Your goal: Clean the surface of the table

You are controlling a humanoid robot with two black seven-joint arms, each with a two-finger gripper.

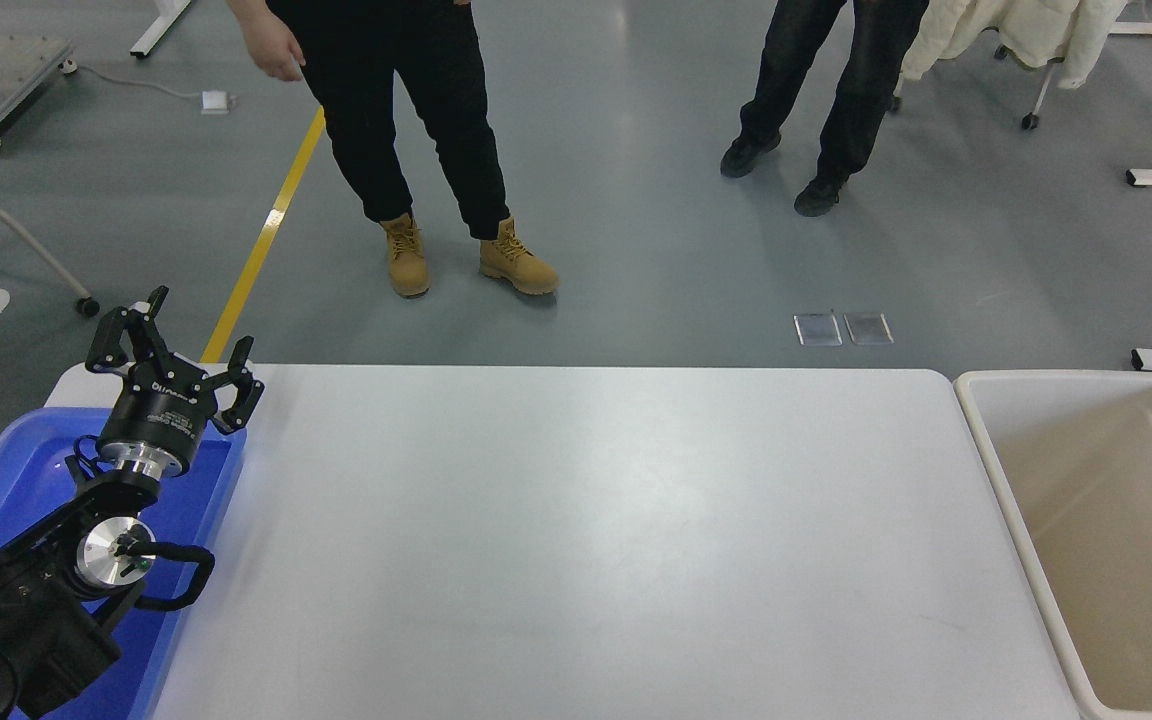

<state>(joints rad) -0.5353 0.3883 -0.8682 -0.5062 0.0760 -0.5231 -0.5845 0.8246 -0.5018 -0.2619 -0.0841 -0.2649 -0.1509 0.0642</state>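
The white table surface (586,540) fills the middle of the head view, with nothing lying on it. My left gripper (174,345) is open and empty, parked at the lower left over the far end of the blue tray (11,470). My right arm and gripper are out of view. The crumpled tan paper it held is out of view too.
A beige rectangular bin (1106,530) stands at the table's right end. Two people stand on the grey floor beyond the far edge, one in tan boots (516,265), one in dark shoes (816,195). A yellow floor line (266,235) runs at the left.
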